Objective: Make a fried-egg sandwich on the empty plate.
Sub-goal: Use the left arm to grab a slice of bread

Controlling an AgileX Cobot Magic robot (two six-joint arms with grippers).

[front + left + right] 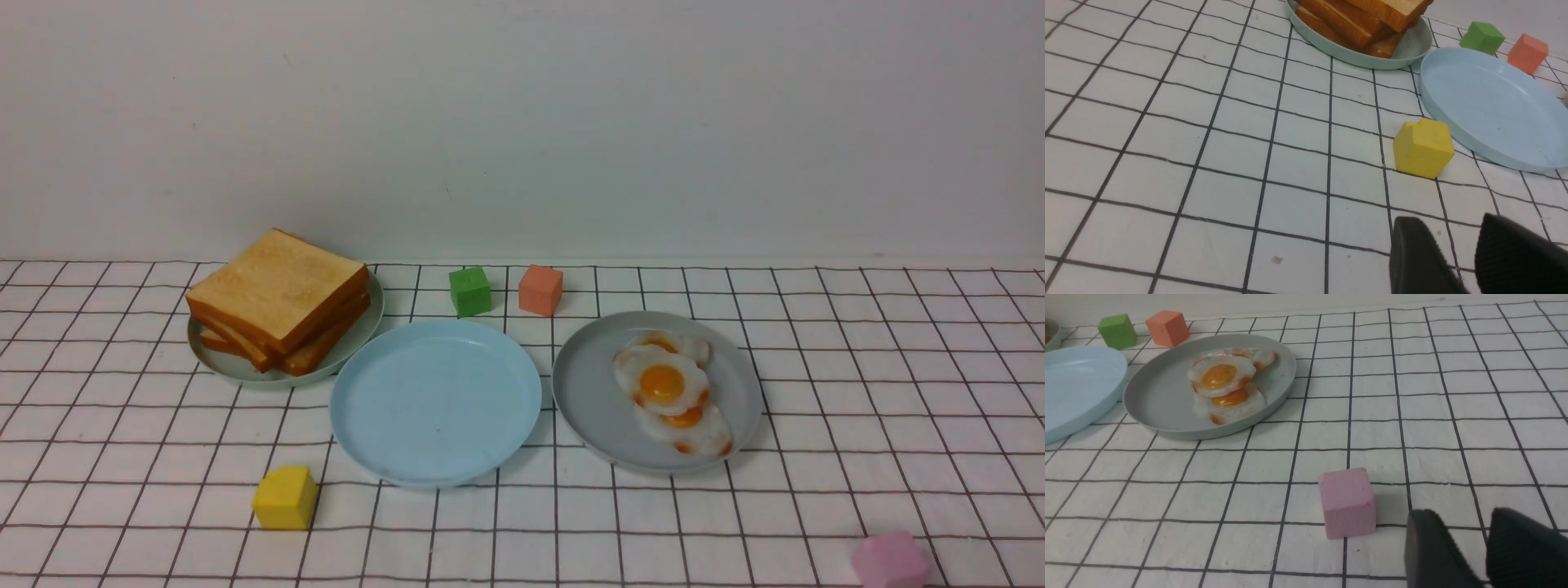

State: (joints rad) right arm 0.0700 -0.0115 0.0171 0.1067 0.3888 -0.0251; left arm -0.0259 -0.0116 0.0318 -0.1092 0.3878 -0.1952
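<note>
Nothing is built yet: the blue plate sits bare mid-counter. Toast is piled far left; eggs lie on the grey plate, right. The left end effector and right end effector hang near, narrowly parted, empty. Toast, egg, toast all remain to stack.

This looks to me like a lab test bench, not a kitchen: bare white wall at the far side, grid-lined white cloth underneath, toy-like toast left, fried eggs right, a green cube, yellow cube and pink cube scattered around.
</note>
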